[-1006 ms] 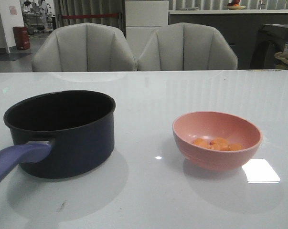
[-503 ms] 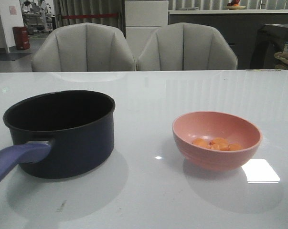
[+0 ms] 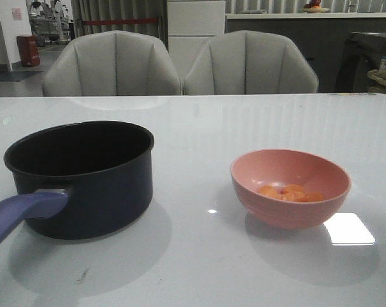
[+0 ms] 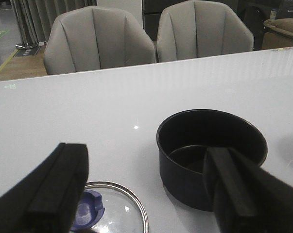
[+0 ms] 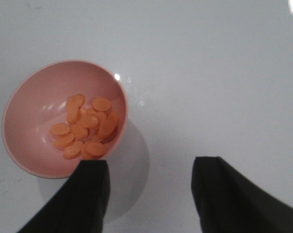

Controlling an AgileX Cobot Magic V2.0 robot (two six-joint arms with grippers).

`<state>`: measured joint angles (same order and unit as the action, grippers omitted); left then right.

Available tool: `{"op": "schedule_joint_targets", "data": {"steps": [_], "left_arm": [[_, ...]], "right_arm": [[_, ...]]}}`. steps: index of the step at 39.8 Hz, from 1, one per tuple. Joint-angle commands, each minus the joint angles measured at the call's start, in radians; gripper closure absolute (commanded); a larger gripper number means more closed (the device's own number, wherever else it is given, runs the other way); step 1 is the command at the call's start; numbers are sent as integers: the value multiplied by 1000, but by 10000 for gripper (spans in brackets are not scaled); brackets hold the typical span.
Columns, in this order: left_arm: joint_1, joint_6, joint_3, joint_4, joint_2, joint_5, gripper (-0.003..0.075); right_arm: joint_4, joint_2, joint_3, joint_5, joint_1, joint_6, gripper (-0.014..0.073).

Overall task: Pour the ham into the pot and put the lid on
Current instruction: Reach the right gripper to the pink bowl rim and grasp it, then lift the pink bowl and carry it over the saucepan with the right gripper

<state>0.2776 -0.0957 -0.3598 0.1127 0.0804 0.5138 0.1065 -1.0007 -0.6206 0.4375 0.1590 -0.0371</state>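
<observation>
Ham (image 5: 85,128), a small heap of flat orange rounds, lies in the bottom of a pink bowl (image 3: 290,187) on a glossy white counter (image 3: 199,128). In the front view the bowl stands on the right side, and the pot (image 3: 82,178), a dark navy saucepan, stands well apart from it on the left, upright and empty inside, its purple-blue handle (image 3: 20,215) pointing toward the camera's near left corner. Glass lid (image 4: 114,208) with a steel rim and purple-blue knob (image 4: 87,211) lies flat on the counter near the pot, seen only from the left wrist camera. Left claw (image 4: 148,189) hangs above the lid and pot with its black fingers spread wide, holding nothing. Right claw (image 5: 148,191) hangs over the counter just beside the bowl, fingers apart and empty. Two grey padded chairs (image 3: 180,64) stand behind the counter.
</observation>
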Motion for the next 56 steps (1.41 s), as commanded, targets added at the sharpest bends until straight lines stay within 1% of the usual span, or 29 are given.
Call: {"op": "schedule_joint_targets", "data": {"steps": [1, 10, 23, 26, 27, 29, 32, 35, 37, 43, 48, 52, 56], "left_arm": [[9, -1, -23, 2, 5, -70, 185], [9, -1, -23, 2, -28, -70, 185], [9, -1, -23, 2, -28, -70, 187], [9, -1, -23, 2, -28, -70, 187], [9, -1, -23, 2, -28, -70, 187], [9, -1, -23, 2, -28, -70, 187], [9, -1, -23, 2, -28, -70, 187], [9, -1, -23, 2, -28, -70, 187], [9, -1, -23, 2, -28, -70, 187], [9, -1, -23, 2, -28, -70, 187], [9, -1, -23, 2, -28, -70, 187], [9, -1, -23, 2, -28, -70, 187], [9, -1, -23, 2, -28, -70, 187]], "right_arm": [[4, -106, -96, -20, 29, 3, 106], [9, -374, -251, 42, 30, 3, 106], [29, -633, -401, 98, 30, 3, 110], [31, -676, -416, 115, 30, 3, 149], [31, -691, -420, 121, 30, 3, 178], [31, -709, -427, 135, 30, 3, 232], [36, -729, -439, 153, 30, 3, 354], [37, -729, -441, 154, 30, 3, 430], [37, -729, -441, 154, 30, 3, 464], [37, -729, -441, 120, 29, 3, 459], [48, -729, -476, 129, 30, 3, 459], [55, -712, -520, 120, 70, 19, 459], [55, -666, -539, 42, 131, 49, 459]]}}
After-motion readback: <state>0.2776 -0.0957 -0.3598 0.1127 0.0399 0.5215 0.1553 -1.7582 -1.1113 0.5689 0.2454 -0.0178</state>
